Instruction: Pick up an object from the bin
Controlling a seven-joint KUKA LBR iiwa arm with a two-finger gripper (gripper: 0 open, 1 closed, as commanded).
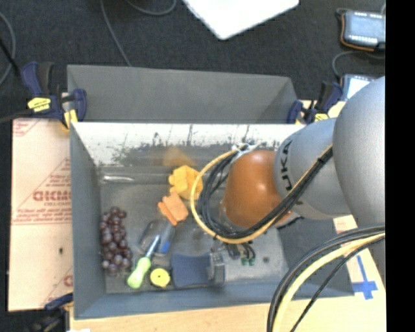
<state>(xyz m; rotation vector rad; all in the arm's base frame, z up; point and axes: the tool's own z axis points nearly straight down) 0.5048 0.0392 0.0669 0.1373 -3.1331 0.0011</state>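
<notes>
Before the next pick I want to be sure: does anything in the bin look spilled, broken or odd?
Nothing stands out. The purple grape bunch, green-handled tool, yellow disc and orange piece lie loose on the bin floor, none visibly broken or spilled. The arm hides the floor's right part.

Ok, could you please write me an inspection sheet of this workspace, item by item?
Surface: grey metal bin, its sloped far wall streaked.
Job's things: purple grape bunch at left; yellow lump and orange ridged piece mid-bin; green-handled tool, yellow round piece and dark blue block along the near wall.
Clutter: small clear and blue item beside the green-handled tool.
Grippers: gripper low in the bin, just beside the dark blue block.
Cables: black and yellow cables looped round the orange wrist cover.
Surroundings: dark floor, white sheet beyond the bin.
</notes>
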